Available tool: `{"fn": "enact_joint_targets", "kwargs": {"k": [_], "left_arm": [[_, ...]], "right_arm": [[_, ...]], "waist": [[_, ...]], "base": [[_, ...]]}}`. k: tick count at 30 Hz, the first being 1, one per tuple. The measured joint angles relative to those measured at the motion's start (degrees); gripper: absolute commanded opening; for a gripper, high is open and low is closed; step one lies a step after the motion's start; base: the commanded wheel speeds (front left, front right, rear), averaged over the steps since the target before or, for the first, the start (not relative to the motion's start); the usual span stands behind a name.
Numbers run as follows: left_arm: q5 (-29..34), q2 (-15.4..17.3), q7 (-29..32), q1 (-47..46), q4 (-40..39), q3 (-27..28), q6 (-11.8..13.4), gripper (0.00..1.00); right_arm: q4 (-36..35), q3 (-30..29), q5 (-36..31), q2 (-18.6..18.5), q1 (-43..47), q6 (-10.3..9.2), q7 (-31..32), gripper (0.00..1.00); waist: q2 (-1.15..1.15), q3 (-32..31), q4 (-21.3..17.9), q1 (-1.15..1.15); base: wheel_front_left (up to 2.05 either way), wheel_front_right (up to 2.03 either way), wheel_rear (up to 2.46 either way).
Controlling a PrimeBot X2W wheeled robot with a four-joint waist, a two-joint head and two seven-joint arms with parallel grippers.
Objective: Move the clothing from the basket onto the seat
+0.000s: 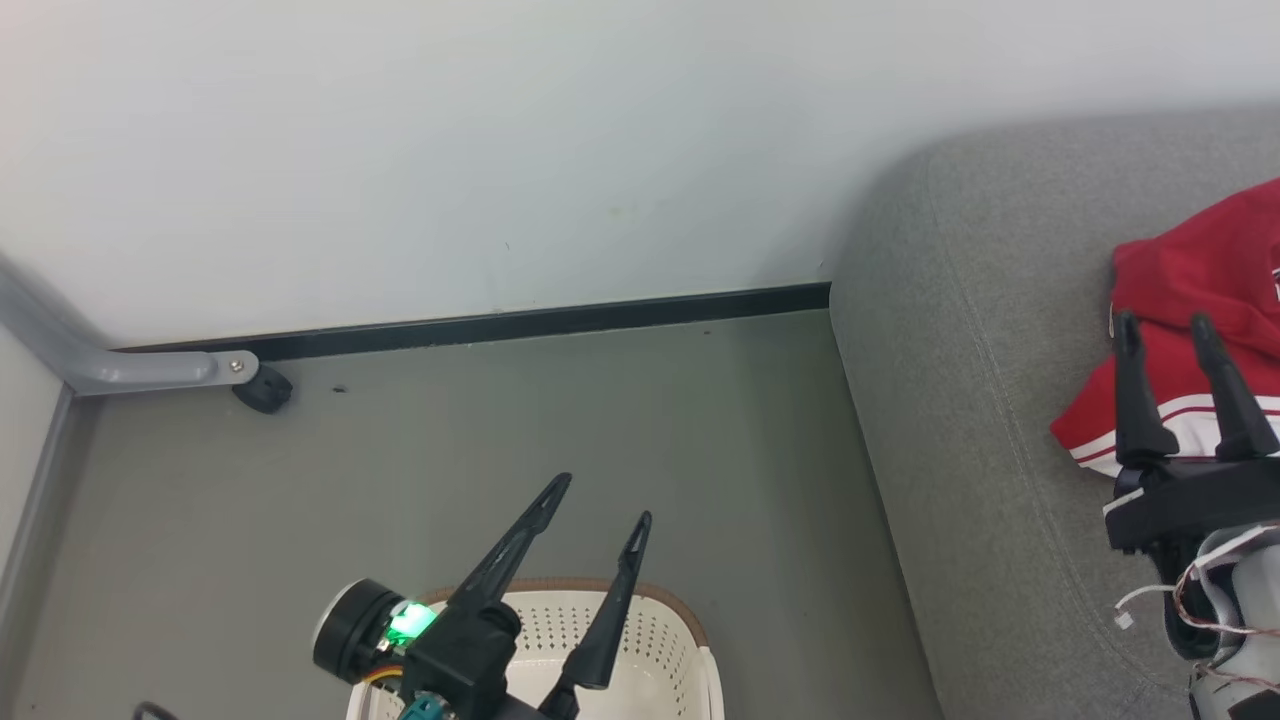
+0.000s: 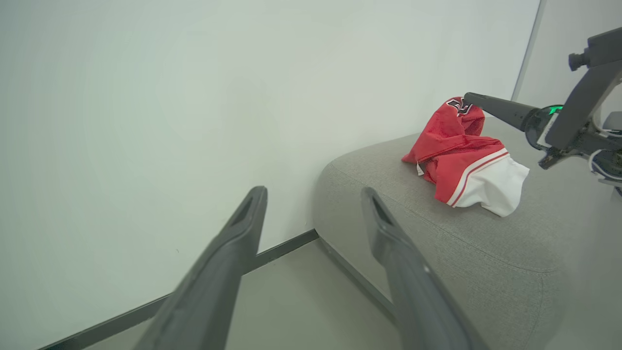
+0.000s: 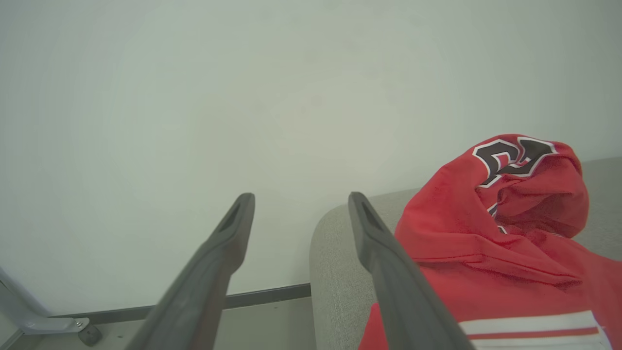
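A plain indoor test space, by its white wall (image 1: 500, 150), black skirting (image 1: 520, 324), grey floor (image 1: 520, 440), grey upholstered seat (image 1: 960, 420) and castored metal frame (image 1: 150, 370)

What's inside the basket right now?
The part of the basket seen from the head camera shows only bare perforated wall. The left gripper covers the middle and the frame edge cuts off the rest, so its floor is unseen.

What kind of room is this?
Probably a plain indoor room set up like a home laundry corner: a grey seat with red clothing on it, a laundry basket, and a bare white wall.
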Motion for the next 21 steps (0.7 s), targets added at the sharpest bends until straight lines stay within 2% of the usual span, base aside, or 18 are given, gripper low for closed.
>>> {"fn": "enact_joint_targets", "kwargs": {"k": [9, 21], "left_arm": [[-2.2, 1.0, -0.5, 4.5, 1.0, 5.5, 2.1, 1.0], [-3.4, 0.8, -0.5, 10.1, 4.0, 12.5, 3.3, 1.0]], "right_arm": [[-8.5, 2.8, -1.9, 3.0, 8.4, -0.9, 0.0, 1.0], [-14.9, 2.9, -2.9, 3.8, 18.6, -3.9, 0.0, 1.0]], "waist": [[0.0, -3.7, 0.7, 0.0], [0.0, -6.8, 1.7, 0.01]], "base": [[0.0, 0.0, 0.0], [0.0, 0.0, 0.0]]}}
